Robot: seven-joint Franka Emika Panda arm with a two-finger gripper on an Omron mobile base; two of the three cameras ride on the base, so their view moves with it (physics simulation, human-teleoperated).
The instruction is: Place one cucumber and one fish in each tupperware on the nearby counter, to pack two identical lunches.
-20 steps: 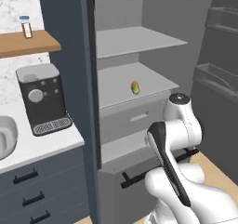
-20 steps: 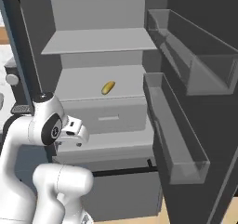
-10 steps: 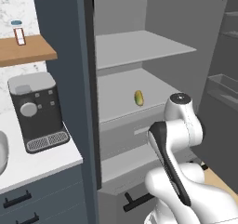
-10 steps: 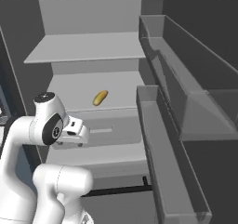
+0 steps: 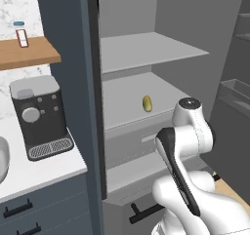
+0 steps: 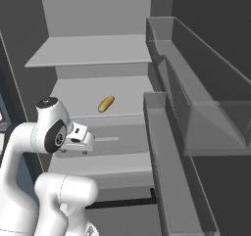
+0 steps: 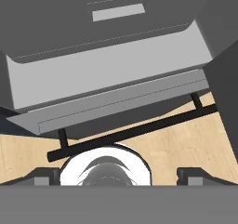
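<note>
One yellow-green cucumber (image 5: pixel 147 103) lies alone on the middle shelf of the open fridge, also seen from the right as the cucumber (image 6: pixel 106 104). My gripper (image 7: pixel 120 175) is open, with nothing between its fingertips (image 7: pixel 46 175). It looks down at the fridge's lower drawer front and the wooden floor. My hand (image 6: pixel 78 139) hangs in front of the drawer, below and left of the cucumber. The white counter (image 5: pixel 53 165) runs at the lower left. The fish and the tupperware are out of view.
A black coffee machine (image 5: pixel 36 113) stands on the counter under a wooden wall shelf (image 5: pixel 27 58). The fridge door's clear bins (image 6: pixel 196 88) jut out on the right. A black bar handle (image 7: pixel 135 134) crosses the bottom drawer.
The whole picture has shifted: the base has driven closer to the open fridge, so the shelves and cucumber look larger. The gripper stays open.
</note>
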